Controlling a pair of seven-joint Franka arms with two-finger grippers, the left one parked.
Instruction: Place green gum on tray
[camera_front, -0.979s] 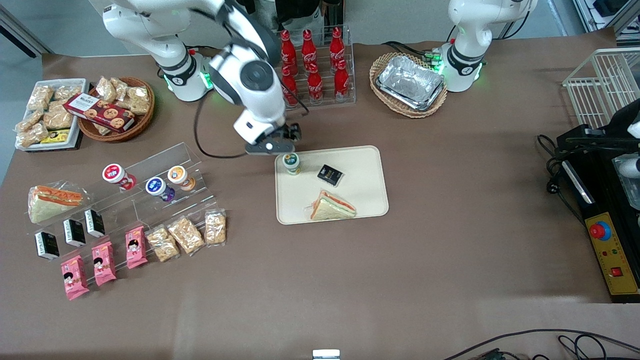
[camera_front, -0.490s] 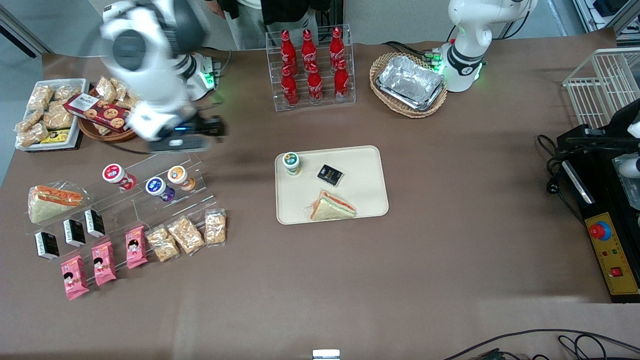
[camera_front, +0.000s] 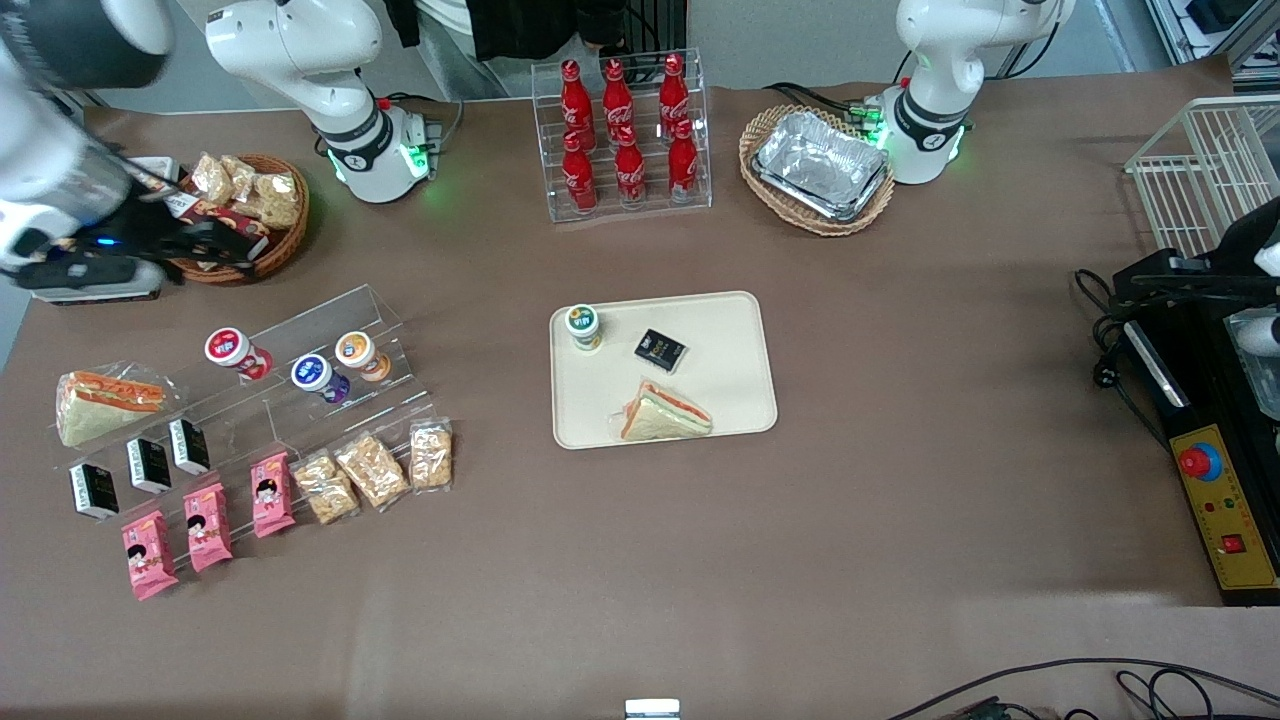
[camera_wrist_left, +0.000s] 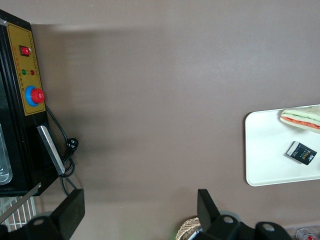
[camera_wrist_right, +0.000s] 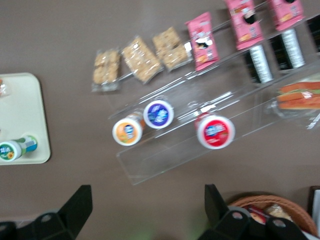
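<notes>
The green gum (camera_front: 583, 325) stands upright on the cream tray (camera_front: 730, 330), at the tray's corner nearest the working arm and farthest from the front camera. It also shows in the right wrist view (camera_wrist_right: 15, 148), lying within the tray's rim (camera_wrist_right: 22, 105). My right gripper (camera_front: 232, 247) is open and empty. It hangs high over the table by the wicker snack basket (camera_front: 282, 235), far from the tray toward the working arm's end. In the right wrist view the gripper (camera_wrist_right: 147, 200) has its jaws wide apart over bare table.
A sandwich (camera_front: 665, 412) and a black packet (camera_front: 660, 349) lie on the tray. A clear stand (camera_front: 380, 300) holds red (camera_front: 228, 347), purple (camera_front: 312, 373) and orange (camera_front: 355, 350) canisters. Cola bottles (camera_front: 620, 130) and foil trays (camera_front: 820, 165) sit farther back.
My gripper has swung away from the green gum on the tray, toward the working arm's end, and now hangs by the wicker snack basket. The gum has stayed in place on the tray.
</notes>
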